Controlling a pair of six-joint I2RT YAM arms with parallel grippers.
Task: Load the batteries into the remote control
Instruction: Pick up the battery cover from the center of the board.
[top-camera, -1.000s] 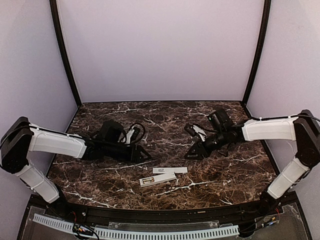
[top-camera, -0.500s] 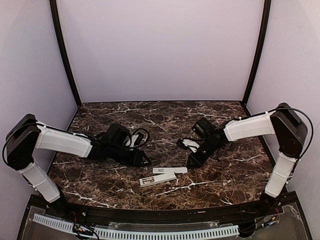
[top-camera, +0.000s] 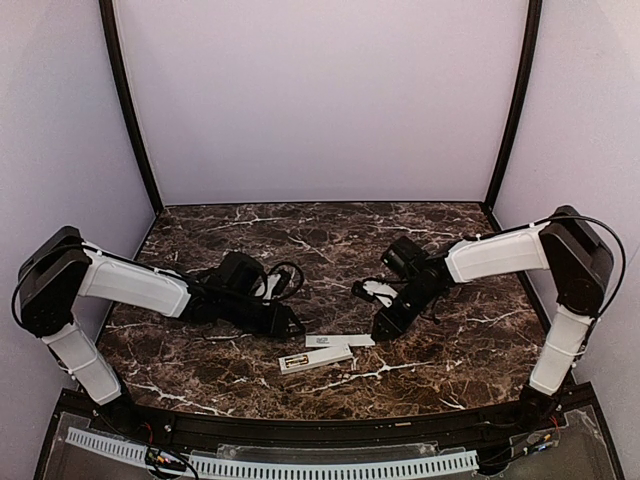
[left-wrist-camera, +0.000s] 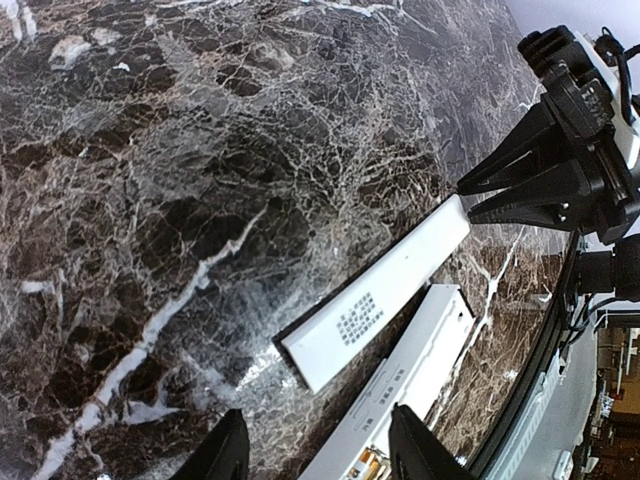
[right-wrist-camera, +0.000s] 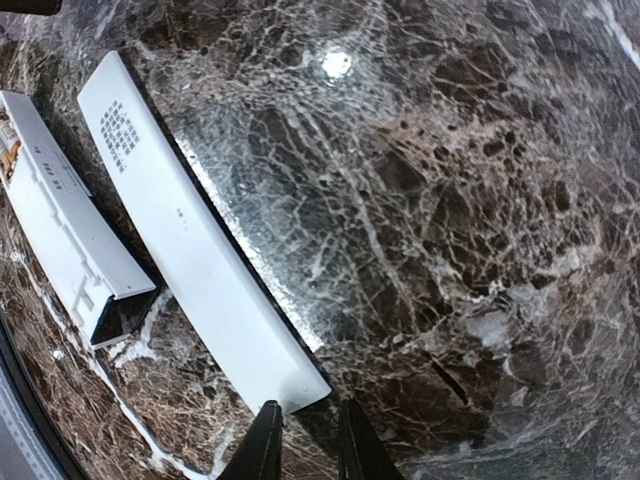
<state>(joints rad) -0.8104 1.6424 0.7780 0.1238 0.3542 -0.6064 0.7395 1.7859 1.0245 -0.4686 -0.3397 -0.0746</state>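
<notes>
The white remote control (top-camera: 315, 360) lies at the front centre of the marble table, its back open. The gold-and-dark batteries (left-wrist-camera: 365, 462) sit in its compartment at the left end. The thin white cover strip (top-camera: 340, 341) lies just behind it, print side up. My left gripper (top-camera: 295, 325) hangs open just behind the remote, by the cover strip's left end. My right gripper (top-camera: 383, 330) is partly open, with a clear gap between the fingertips (right-wrist-camera: 265, 445), and it points down at the strip's right end (right-wrist-camera: 300, 385), one tip touching its corner.
Dark marble table (top-camera: 450, 350) with lilac walls behind and at both sides. A black rail (top-camera: 320, 425) runs along the near edge. The two grippers face each other about a strip's length apart.
My right arm swung left and down to the cover strip's end, and its jaws closed partway. My left gripper crept right toward the remote and stayed open.
</notes>
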